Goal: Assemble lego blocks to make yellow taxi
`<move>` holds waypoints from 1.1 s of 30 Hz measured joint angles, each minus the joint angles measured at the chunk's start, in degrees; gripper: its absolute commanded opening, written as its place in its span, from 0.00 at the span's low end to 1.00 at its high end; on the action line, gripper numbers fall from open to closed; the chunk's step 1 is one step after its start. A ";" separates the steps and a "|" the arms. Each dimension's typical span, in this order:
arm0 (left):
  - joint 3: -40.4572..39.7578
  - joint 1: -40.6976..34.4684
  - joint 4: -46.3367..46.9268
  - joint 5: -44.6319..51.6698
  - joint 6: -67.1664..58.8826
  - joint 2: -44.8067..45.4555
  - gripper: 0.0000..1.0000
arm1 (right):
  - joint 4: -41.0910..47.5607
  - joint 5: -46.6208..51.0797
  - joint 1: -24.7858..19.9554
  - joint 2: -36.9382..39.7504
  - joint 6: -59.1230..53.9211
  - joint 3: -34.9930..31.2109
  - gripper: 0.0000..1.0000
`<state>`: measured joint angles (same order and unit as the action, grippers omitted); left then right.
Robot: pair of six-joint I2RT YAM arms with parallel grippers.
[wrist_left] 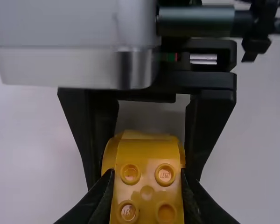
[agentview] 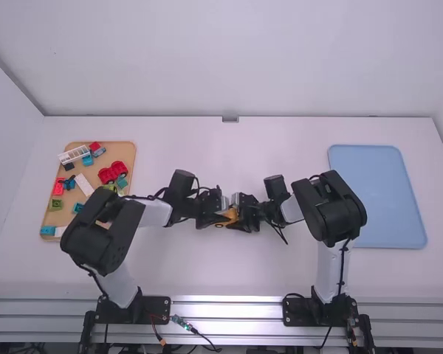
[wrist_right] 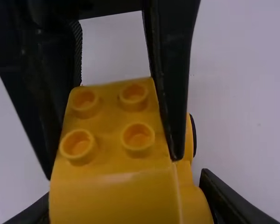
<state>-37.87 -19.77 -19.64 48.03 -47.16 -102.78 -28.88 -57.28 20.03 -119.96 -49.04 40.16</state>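
Near the middle of the white table [agentview: 199,273], a yellow Lego taxi body [agentview: 221,220] is held between the two grippers, which are brought nearly tip to tip. In the left wrist view, the studded end is pinched between the fingers of the left gripper [agentview: 220,214], drawn in close on both its sides. In the right wrist view, the smooth, rounded end is clasped by the fingers of the right gripper [agentview: 240,214], set apart by the body's width, and a black wheel [wrist_right: 193,135] is seen at one side. Whether the yellow parts are fully pressed together cannot be told. On the left, a tan tray [agentview: 126,151] is partly covered by the left arm; on it are laid a red wheeled base [agentview: 113,172], a white rack [agentview: 74,155], a green block [agentview: 57,203] and other pieces. On the right, a blue tray [agentview: 376,193] is partly overlapped by the right arm.
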 measured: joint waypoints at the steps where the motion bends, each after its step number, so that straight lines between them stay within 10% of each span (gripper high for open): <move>1: 0.00 -0.02 -0.42 0.24 0.00 -0.22 0.02 | 0.04 0.00 0.00 -0.02 -0.02 0.00 0.01; 33: -4.50 0.00 8.11 2.19 -3.76 -1.75 0.02 | 1.90 -0.61 -0.07 -0.02 -2.16 0.37 0.01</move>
<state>-42.37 -19.77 -11.53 50.22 -50.92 -104.53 -26.98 -57.89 19.97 -119.98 -51.20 40.53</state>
